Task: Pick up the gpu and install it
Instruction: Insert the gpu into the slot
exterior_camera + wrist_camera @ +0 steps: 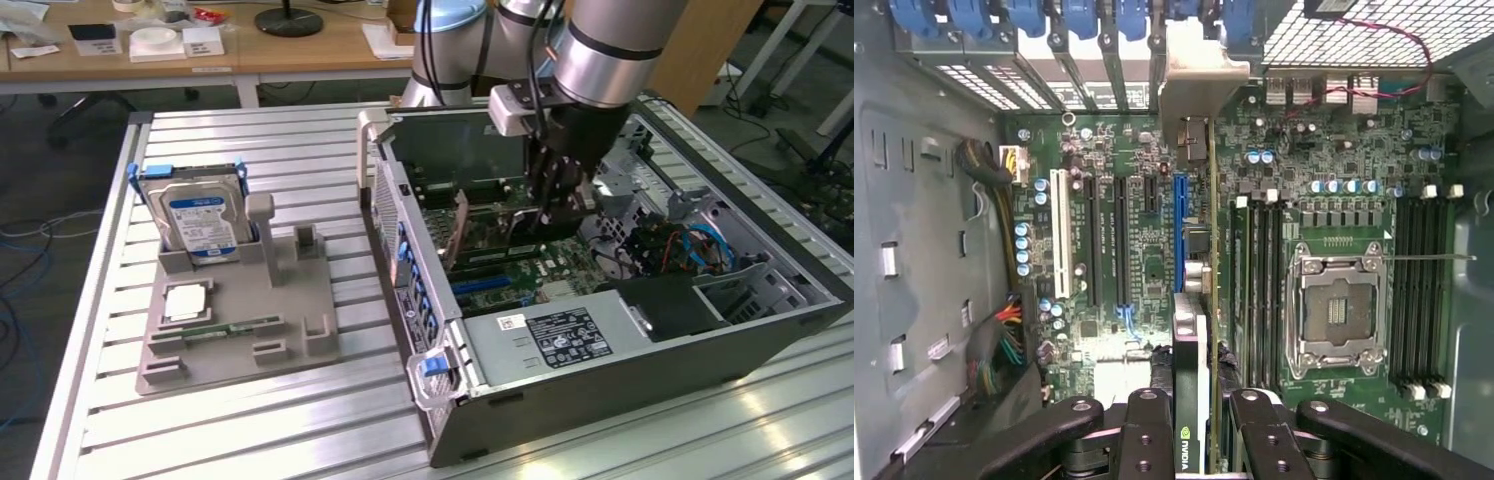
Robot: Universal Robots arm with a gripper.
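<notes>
Gripper clamped on gpu, held edge-on over mobo inside PC case.

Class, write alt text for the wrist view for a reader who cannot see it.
The gripper holds the gpu edge-on to the motherboard, alongside a blue expansion slot. An empty processor socket lies elsewhere on the board.

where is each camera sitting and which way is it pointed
Exterior view: off the arm, above the slatted table, looking down at the open computer case; the arm and gripper show, lowered into the case.
Wrist view: on the wrist, looking past the fingers straight at the motherboard; the fingers grip the gpu, seen edge-on.
Shared: both show the motherboard inside the case and the gripper.
</notes>
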